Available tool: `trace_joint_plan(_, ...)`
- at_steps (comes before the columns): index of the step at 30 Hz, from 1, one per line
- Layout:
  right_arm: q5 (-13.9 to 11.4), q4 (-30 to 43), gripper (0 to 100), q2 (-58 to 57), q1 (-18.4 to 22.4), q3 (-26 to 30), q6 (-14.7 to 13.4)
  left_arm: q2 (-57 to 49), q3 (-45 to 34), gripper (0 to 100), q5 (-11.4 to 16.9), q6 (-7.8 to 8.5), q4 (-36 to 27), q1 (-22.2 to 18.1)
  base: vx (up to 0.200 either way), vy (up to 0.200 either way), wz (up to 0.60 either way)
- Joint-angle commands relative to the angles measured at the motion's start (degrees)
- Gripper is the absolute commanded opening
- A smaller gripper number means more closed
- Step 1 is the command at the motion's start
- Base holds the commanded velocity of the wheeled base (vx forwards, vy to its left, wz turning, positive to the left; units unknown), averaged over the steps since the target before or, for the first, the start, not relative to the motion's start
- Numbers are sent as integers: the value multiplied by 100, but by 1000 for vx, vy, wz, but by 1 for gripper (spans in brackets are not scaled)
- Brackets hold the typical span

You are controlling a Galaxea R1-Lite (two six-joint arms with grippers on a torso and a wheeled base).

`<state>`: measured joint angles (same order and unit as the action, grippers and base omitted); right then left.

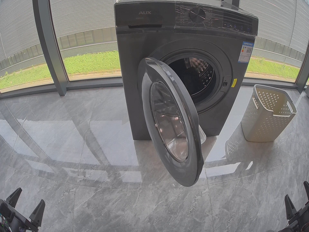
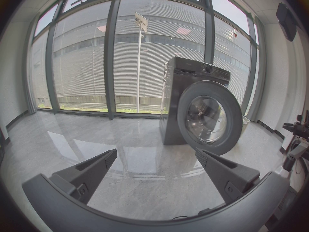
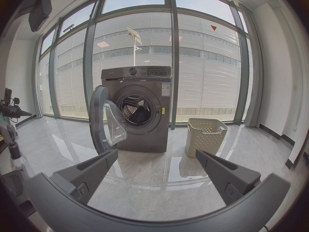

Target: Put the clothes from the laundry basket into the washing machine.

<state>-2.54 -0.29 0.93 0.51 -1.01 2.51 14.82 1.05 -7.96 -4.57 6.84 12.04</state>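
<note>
Wide, empty: left fingers (image 1: 37, 212) lower left, right fingers (image 1: 288, 210) lower right. Upright basket (image 1: 261, 126) on floor (image 1: 80, 129), right of frame, above right fingers, well apart; right arm nearer. Contents hidden. Centre: washer (image 1: 141, 49), door (image 1: 190, 165) open.

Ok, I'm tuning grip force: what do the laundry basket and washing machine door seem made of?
The laundry basket looks like matte cream moulded plastic: thin walls pierced with regular holes. The door of the washing machine has a dark grey, glossy ring, plastic or painted metal, around a clear domed window with reflections: either glass or clear plastic.
</note>
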Motion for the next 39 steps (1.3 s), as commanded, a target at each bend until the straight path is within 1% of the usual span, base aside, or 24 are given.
trace_joint_plan(1, -63, -23, 100, -84, 10, 101, 100, -937, -105, 100, -100, 88, -236, -633, 0, 0, 0)
trace_joint_plan(2, -63, -23, 100, -93, 10, 101, 109, -999, -105, 100, -65, 150, -253, -1029, 0, 0, 0)
trace_joint_plan(4, -63, -23, 100, -84, 2, 101, 109, -1219, -105, 100, 5, 237, -280, -1398, 0, 0, 0)
trace_joint_plan(6, -63, -23, 100, -93, 2, 101, 109, -1263, -105, 100, 23, 193, -280, -1363, 0, 0, 0)
trace_joint_plan(9, -63, -32, 100, -93, 10, 101, 92, -1482, -96, 100, 506, 97, -315, -1187, 0, 0, 0)
trace_joint_plan(11, -54, -32, 100, -84, 19, 101, 118, -1482, -87, 100, 497, 70, -324, -1196, 0, 0, 0)
trace_joint_plan(15, -63, -32, 100, -93, 10, 101, 127, -1482, -105, 100, 339, -176, -297, -1196, 0, 0, 0)
trace_joint_plan(16, -28, -314, 100, -84, 19, -66, 92, -1482, -105, 100, 348, -167, -315, -1196, 0, 0, 0)
trace_joint_plan(18, 60, -1386, 100, 101, 89, -1516, -14, -1482, -105, 100, 357, -193, -288, -1196, 0, 0, 0)
trace_joint_plan(19, 69, -1430, 100, 145, 107, -1648, -23, -1482, -105, 100, 357, -193, -288, -1196, 0, 0, 0)
trace_joint_plan(20, -28, -1157, 100, 1094, 221, -2834, -23, -1482, -105, 100, 409, -141, -306, -1204, 0, 0, 0)
trace_joint_plan(21, -124, -938, 100, 1322, 195, -3019, -14, -1482, -105, 100, 471, -123, -306, -1204, 0, 0, 0)
trace_joint_plan(22, -239, -762, 100, 1428, 177, -3098, -5, -1482, -105, 100, 532, -105, -306, -1204, 0, 0, 0)
trace_joint_plan(24, -1662, 108, 100, 1929, 151, -3001, 118, -1482, -105, 100, 735, -70, -306, -1204, 0, 0, 0)
trace_joint_plan(26, -2577, 126, 100, 2887, 151, -2729, -31, -1482, -105, 100, 770, -53, -324, -1204, 0, 0, 0)
trace_joint_plan(27, -2752, 12, 100, 3282, 151, -2641, -172, -1482, -105, 100, 770, -53, -324, -1204, 0, 0, 0)
trace_joint_plan(29, -2814, -111, 100, 3581, 116, -2623, -321, -1482, -96, 100, 778, -61, -324, -1204, 0, 0, 0)
trace_joint_plan(30, -3051, -709, 100, 4601, -174, -2553, -497, -1482, -87, 100, 717, -105, -324, -1196, 0, 0, 0)
trace_joint_plan(31, -3121, -973, 100, 4935, -350, -2518, -488, -1482, -96, 100, 655, -114, -332, -1204, 0, 0, 0)
trace_joint_plan(32, -3130, -1456, 100, 5453, -614, -2456, -480, -1482, -105, 100, 339, -26, -376, -1213, 0, 0, 0)
trace_joint_plan(34, -3042, -2361, 100, 6323, -983, -2404, -471, -1482, -105, 100, 181, -70, -411, -1222, 0, 0, 0)
trace_joint_plan(36, -2831, -3003, 100, 6921, -1220, -2386, -436, -1482, -105, 100, 234, -26, -411, -1213, 0, 0, 0)
trace_joint_plan(38, -2243, -3812, 100, 7765, -1589, -2404, -348, -1482, -105, 100, 444, 237, -508, -1204, 0, 0, 0)
trace_joint_plan(39, -2076, -4005, 100, 7949, -1660, -2430, -304, -1482, -105, 100, 559, 343, -605, -1204, 0, 0, 0)
